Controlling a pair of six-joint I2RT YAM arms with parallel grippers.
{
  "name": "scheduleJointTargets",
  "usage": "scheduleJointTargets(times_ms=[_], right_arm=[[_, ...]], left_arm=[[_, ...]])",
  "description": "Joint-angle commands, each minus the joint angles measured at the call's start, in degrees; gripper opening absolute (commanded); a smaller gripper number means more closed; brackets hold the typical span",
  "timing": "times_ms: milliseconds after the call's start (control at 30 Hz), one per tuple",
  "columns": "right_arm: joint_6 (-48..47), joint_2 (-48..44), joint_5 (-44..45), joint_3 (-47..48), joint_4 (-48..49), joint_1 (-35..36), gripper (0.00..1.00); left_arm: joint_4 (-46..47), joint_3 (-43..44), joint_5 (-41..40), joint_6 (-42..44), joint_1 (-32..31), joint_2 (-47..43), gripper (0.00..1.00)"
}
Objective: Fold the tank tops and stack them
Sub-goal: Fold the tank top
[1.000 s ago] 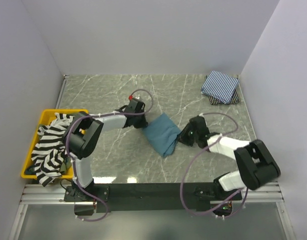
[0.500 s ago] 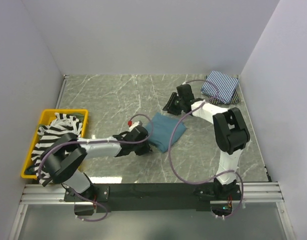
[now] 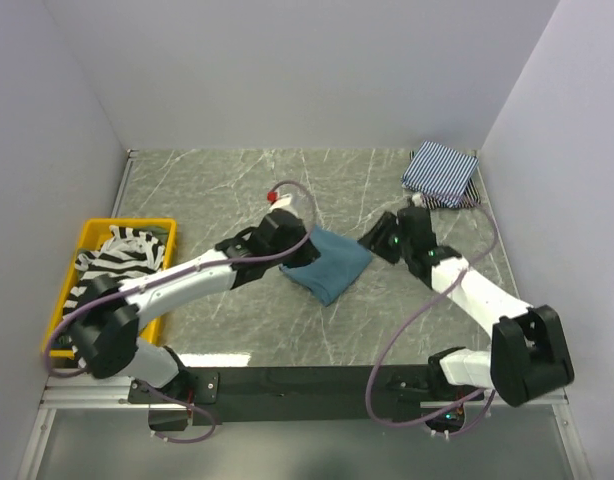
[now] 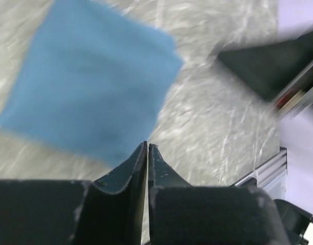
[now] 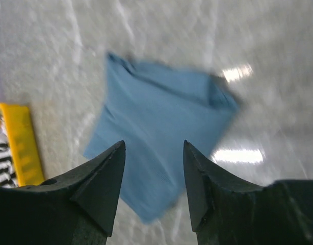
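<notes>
Teal tank top [image 3: 329, 262] lies folded; left pincer [image 4: 147, 147] closed, right pincer [image 5: 154, 145] parted.

text: none legible | labels: none | brands: none | numbers: none | signs: none

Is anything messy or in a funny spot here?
The striped top is a crumpled heap in the yellow bin, not folded. The folded blue top lies crooked in the middle, away from the stack in the far corner.
</notes>
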Motion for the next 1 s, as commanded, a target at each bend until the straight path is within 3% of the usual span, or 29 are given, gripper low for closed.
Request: scheduleJointTargets(times_ms=[0,133,500,767,967], right_arm=[[5.1,-4.4,-1.9,-10.6,4.9,0.2,0.57],[9.1,-5.6,-6.3,-20.3,12.8,0.7,0.62],[12.6,4.2,-6.5,-24.4,26.8,1.3,0.68],[12.1,10.9,-2.3,-21.5,26.3,2.2,0.67],[9.7,12.9,3.6,-17.1,19.7,2.7,0.55]], left_arm=[[2.2,5.1,5.3,6.8,-0.4,6.4,0.08],[1.9,7.6,8.8,8.5,-1.6,13.8,0.04],[2.3,1.8,6.9,6.0,-3.8,20.9,0.00],[3.1,1.2,7.1,5.6,-4.4,22.5,0.01],[3.3,1.6,8.7,5.7,-4.4,22.6,0.01]])
